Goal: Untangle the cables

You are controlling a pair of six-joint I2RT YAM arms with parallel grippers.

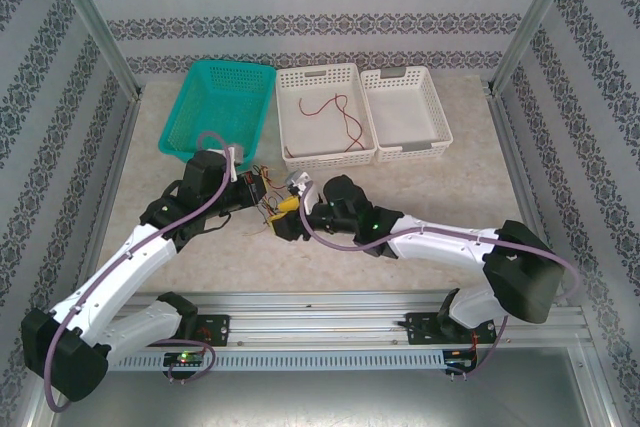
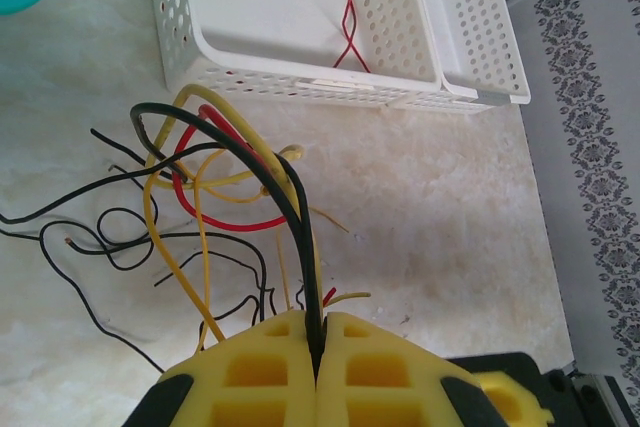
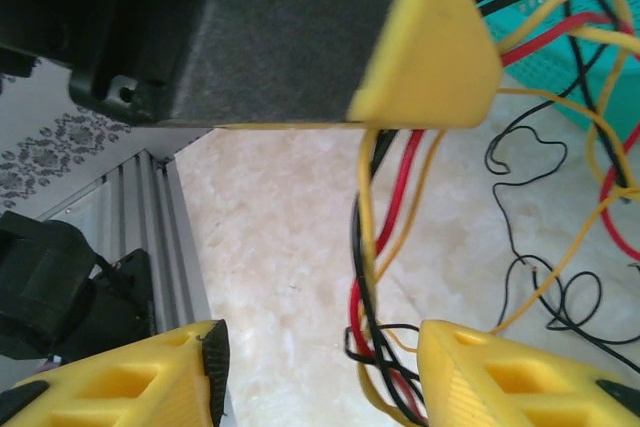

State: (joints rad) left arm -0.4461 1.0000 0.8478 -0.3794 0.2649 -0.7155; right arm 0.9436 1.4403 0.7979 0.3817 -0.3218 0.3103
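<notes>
While the left gripper (image 2: 318, 332) pinches the cables (image 2: 283, 190), the right gripper (image 3: 320, 357) gapes.

The left arm (image 1: 125, 262) rises from its base and reaches forward and to the right. The right arm (image 1: 450, 244) stretches from its base to the left, low and almost flat. The two wrists meet near the centre, and the claws are just beside each other. The left claw (image 2: 318, 337) has its yellow fingers pressed together, with the cables (image 2: 300, 232) pinched in the seam between them. The right claw (image 3: 320, 347) has its fingers well apart, and some strands pass through the gap, close to one finger.
</notes>
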